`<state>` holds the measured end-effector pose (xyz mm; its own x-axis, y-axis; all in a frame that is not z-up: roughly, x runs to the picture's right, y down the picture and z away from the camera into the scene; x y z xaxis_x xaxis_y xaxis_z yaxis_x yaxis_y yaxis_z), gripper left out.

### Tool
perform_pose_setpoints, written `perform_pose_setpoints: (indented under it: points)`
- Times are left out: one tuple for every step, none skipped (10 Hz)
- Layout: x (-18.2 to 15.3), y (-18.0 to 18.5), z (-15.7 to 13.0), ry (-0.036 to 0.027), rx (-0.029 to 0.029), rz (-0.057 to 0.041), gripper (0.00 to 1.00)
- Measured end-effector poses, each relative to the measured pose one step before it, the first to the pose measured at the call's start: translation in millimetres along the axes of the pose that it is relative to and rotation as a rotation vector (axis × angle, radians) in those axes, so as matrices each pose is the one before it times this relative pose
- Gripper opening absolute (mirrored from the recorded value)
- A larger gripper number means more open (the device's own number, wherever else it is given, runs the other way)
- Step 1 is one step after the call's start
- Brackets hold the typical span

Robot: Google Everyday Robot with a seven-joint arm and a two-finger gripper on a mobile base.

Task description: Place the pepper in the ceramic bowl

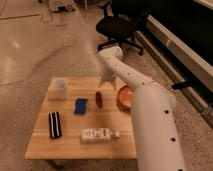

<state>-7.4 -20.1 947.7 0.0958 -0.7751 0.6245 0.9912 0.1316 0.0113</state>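
The pepper (99, 99) is a small dark red chili lying on the wooden table (75, 145), near its middle. The ceramic bowl (124, 96) is a shallow orange-red dish at the table's right edge, partly hidden behind my white arm. My gripper (103, 85) hangs at the end of the arm just above the pepper's far end, between the pepper and the bowl's left side.
A white translucent cup (60, 87) stands at the table's back left. A blue sponge (80, 105) lies left of the pepper. A black striped item (54, 124) and a white bottle (98, 134) lie near the front. A black office chair (120, 27) stands behind the table.
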Motion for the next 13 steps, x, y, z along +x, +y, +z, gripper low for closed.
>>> perform_pose_setpoints:
  points:
    - [1.36, -9.88, 6.47, -0.01534, 0.00763, -0.01893, 0.63]
    - [2.03, -13.59, 8.37, -0.01719, 0.00793, -0.02561, 0.63]
    - [0.49, -6.83, 5.54, -0.0114, 0.00108, -0.01472, 0.63]
    - [-0.66, -1.41, 2.54, -0.00874, -0.00055, -0.00659, 0.63]
    - [-2.93, 0.15, 1.35, -0.00732, -0.00279, -0.00475, 0.63]
    - [-11.2, -0.38, 2.4, -0.01629, -0.00938, -0.00723, 0.63]
    - [-8.08, -0.71, 1.6, -0.00497, -0.00086, -0.00084, 0.63]
    - [-8.42, 3.92, 2.25, -0.00664, -0.00955, 0.00307, 0.63]
    - [-9.76, 6.43, 3.82, -0.00218, -0.00726, 0.00656, 0.63]
    - [-3.75, -0.77, 3.54, -0.00128, -0.00031, -0.00071, 0.63]
    - [-3.28, -3.38, 4.03, 0.00132, -0.00013, -0.00694, 0.63]
    - [-1.83, -1.5, 3.66, 0.00508, 0.00118, -0.00581, 0.63]
    - [-0.25, 0.71, 3.1, 0.00771, -0.00107, -0.00431, 0.63]
